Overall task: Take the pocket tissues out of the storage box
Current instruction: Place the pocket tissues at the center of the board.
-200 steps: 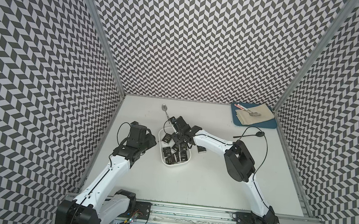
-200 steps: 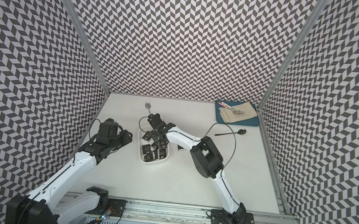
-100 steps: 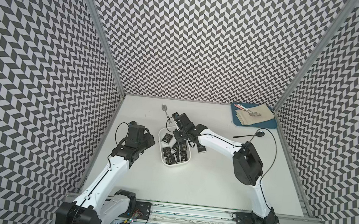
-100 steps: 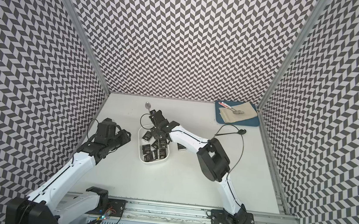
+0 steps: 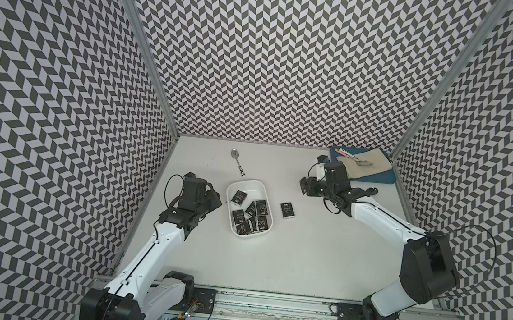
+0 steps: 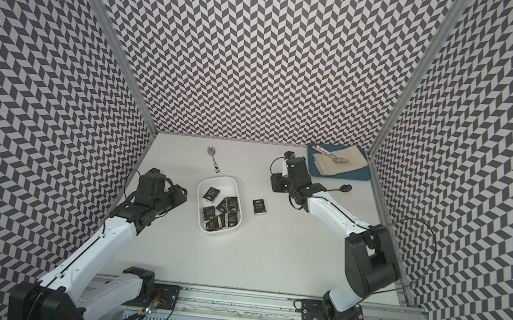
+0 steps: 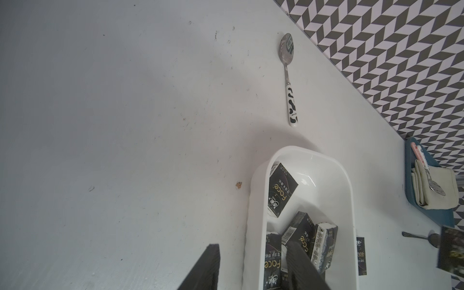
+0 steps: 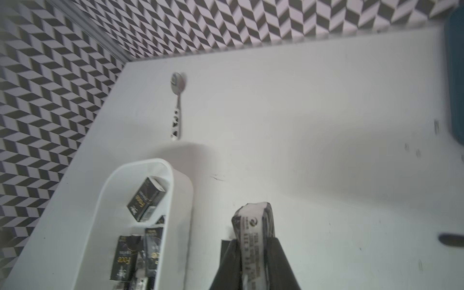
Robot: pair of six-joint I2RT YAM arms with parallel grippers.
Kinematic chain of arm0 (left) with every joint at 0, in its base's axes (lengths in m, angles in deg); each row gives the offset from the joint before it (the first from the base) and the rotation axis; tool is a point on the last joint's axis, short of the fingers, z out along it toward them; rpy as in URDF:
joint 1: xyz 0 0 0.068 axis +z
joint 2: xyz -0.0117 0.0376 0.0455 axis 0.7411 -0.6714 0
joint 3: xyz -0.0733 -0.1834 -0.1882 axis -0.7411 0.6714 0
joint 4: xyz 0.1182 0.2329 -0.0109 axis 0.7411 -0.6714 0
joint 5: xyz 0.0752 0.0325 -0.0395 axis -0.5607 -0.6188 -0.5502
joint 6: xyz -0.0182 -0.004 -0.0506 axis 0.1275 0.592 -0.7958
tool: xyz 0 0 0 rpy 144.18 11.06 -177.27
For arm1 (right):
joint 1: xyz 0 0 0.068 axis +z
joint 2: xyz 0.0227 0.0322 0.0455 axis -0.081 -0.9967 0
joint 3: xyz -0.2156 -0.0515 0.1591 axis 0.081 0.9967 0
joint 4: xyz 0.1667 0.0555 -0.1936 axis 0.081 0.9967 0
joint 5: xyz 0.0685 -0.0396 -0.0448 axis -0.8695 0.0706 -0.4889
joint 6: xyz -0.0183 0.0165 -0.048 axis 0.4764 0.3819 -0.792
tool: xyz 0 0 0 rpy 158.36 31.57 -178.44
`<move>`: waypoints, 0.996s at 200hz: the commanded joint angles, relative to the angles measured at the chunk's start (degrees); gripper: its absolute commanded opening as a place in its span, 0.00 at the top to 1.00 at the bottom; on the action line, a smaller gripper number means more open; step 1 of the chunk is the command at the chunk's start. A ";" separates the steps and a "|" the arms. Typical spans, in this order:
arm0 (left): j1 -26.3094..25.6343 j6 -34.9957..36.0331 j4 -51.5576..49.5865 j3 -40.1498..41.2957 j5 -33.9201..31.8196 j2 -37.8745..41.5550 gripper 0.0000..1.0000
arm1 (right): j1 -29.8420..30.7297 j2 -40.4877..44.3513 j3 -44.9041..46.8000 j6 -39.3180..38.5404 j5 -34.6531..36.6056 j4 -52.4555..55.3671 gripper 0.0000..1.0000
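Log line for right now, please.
right gripper: shut on held packet, clear of storage box | left gripper: open, beside box | loose packet: on table | other packets: in box

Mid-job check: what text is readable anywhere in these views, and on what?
"Face": on the pocket tissues in the storage box, clearest in the left wrist view.
Small print beside it: too small to read.
Print on the held packet in the right pincer: blurred, unreadable.
Lettering on the loose packet beside the box: too small.
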 commanded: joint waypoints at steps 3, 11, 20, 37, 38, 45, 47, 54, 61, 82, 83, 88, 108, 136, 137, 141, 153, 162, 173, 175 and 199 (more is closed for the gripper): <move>0.29 0.91 0.67 -1.96 0.35 -0.15 0.52 | -0.67 0.32 4.26 1.90 -8.89 -5.83 0.80; 0.21 1.01 0.51 -2.19 0.16 -0.06 0.52 | -1.28 -0.28 5.62 2.15 -9.85 -7.10 0.80; 0.18 1.17 0.34 -2.35 -0.06 0.03 0.52 | -1.90 -1.41 6.64 2.60 -11.27 -8.36 0.80; 0.06 1.44 0.15 -2.56 -0.33 0.41 0.52 | -2.39 -3.40 7.50 2.92 -12.78 -9.97 0.80; 0.00 1.44 0.15 -2.59 -0.36 0.44 0.52 | -2.39 -3.51 7.55 2.94 -12.79 -10.05 0.80; -0.05 1.53 0.14 -2.52 -0.39 0.52 0.52 | -2.49 -4.21 7.67 2.97 -12.88 -10.29 0.80; -0.12 1.53 0.14 -2.46 -0.41 0.58 0.52 | -2.52 -4.40 7.68 2.97 -12.89 -10.34 0.80; -0.11 1.62 0.14 -2.43 -0.45 0.64 0.52 | -2.48 -4.89 7.73 2.94 -12.85 -10.33 0.80; -0.07 1.62 0.14 -2.44 -0.48 0.65 0.52 | -2.50 -5.34 7.86 2.97 -12.72 -10.55 0.80; -0.11 1.66 0.14 -2.46 -0.52 0.44 0.52 | -2.94 -6.10 8.80 3.41 -12.89 -11.42 0.80; -0.13 1.64 0.14 -2.45 -0.59 0.37 0.52 | -2.92 -6.13 8.86 3.45 -12.89 -11.48 0.80; -0.13 1.68 0.15 -2.45 -0.61 0.32 0.52 | -2.99 -6.37 9.06 3.49 -12.89 -11.66 0.80; -0.17 1.62 0.39 -2.37 -0.61 0.28 0.52 | -3.13 -7.29 9.70 3.60 -12.81 -12.06 0.80; -0.19 1.62 0.32 -2.39 -0.62 0.31 0.52 | -3.20 -7.51 10.58 3.59 -11.74 -12.33 0.78; -0.16 1.62 0.32 -2.37 -0.59 0.31 0.52 | -3.19 -7.45 10.63 3.63 -11.70 -12.28 0.78; -0.22 1.62 0.32 -2.42 -0.57 0.31 0.52 | -3.26 -7.40 10.67 3.51 -11.42 -12.17 0.78; -0.17 1.62 0.32 -2.43 -0.57 0.30 0.52 | -3.43 -7.33 10.81 3.17 -10.58 -11.61 0.76; -0.19 1.62 0.32 -2.43 -0.61 0.33 0.52 | -3.61 -7.31 10.93 2.97 -9.88 -11.23 0.73; -0.16 1.62 0.32 -2.41 -0.48 0.43 0.52 | -3.70 -7.31 11.11 2.71 -9.06 -10.88 0.70; -0.19 1.62 0.32 -2.41 -0.48 0.42 0.52 | -3.77 -7.35 11.11 2.70 -8.88 -10.78 0.68; -0.21 1.62 0.32 -2.43 -0.39 0.50 0.52 | -3.98 -7.12 10.79 1.94 -6.07 -9.23 0.60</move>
